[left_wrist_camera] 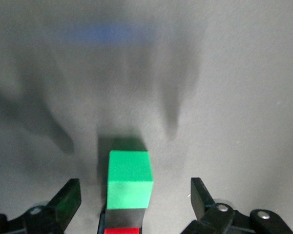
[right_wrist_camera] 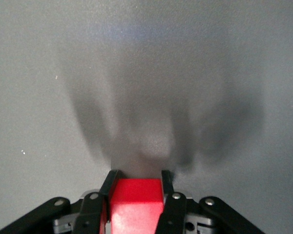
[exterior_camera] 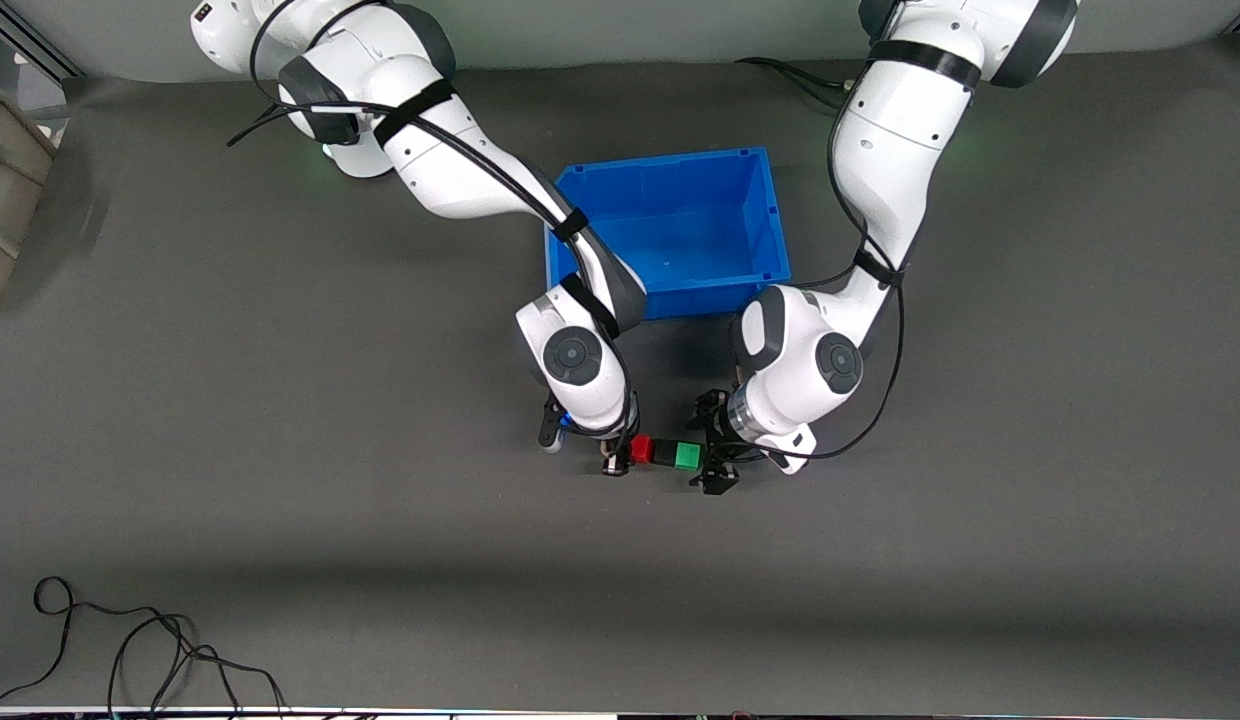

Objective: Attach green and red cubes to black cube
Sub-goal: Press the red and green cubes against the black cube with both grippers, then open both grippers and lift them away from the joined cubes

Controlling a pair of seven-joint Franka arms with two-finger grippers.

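Your right gripper point(right_wrist_camera: 136, 204) pinches the red cube point(exterior_camera: 642, 449), joined in a row with the black cube point(exterior_camera: 665, 452) and green cube point(exterior_camera: 688, 455), above the table nearer the camera than the blue bin point(exterior_camera: 670, 232). Your left gripper point(left_wrist_camera: 136, 202) is spread around the green cube. Pulling back crookedly could knock it loose.

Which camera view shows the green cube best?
The left wrist view: the green cube fills its middle, joined to the black cube, between the open left gripper fingers. The front view shows it small. The right wrist view does not show it.
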